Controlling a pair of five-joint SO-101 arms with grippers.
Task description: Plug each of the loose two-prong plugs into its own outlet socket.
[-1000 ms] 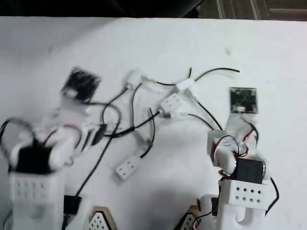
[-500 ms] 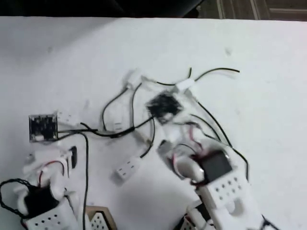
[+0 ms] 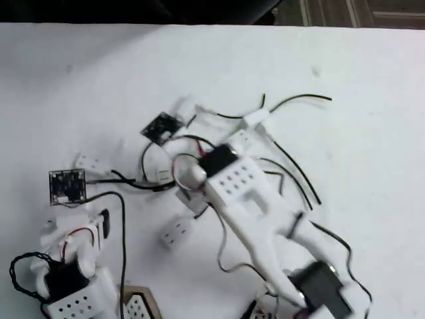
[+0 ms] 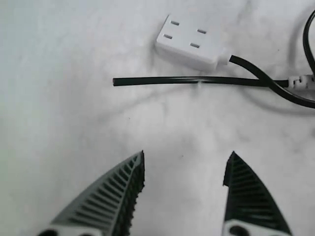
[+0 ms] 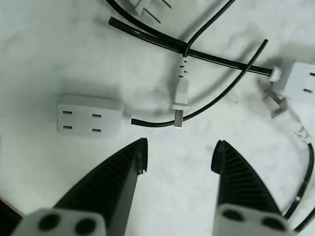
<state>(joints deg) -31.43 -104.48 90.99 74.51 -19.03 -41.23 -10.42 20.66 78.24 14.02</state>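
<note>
Two hands are hanging released over the white counter (image 3: 345,80), neither gripping anything. Nearest in the left wrist view, the left hand (image 4: 186,155) is holding its ribbed fingers (image 4: 118,201) spread above bare counter. Beyond them a black cable (image 4: 197,80) is lying crosswise with one end free, barring the way to a white outlet socket (image 4: 189,42) just behind it, slots facing up.

In the right wrist view the right hand (image 5: 180,142) is gaping just short of a loose two-prong plug (image 5: 180,98), whose prongs are pointing toward the hand. A second outlet socket (image 5: 89,115) is lying beside the plug. Crossing black cables (image 5: 231,62) are tangling farther off, with another plug (image 5: 145,6) beyond them.

From above, the right arm (image 3: 246,193) is lying across this tangle and covering part of it, while the left arm (image 3: 73,299) is sitting at the near corner.
</note>
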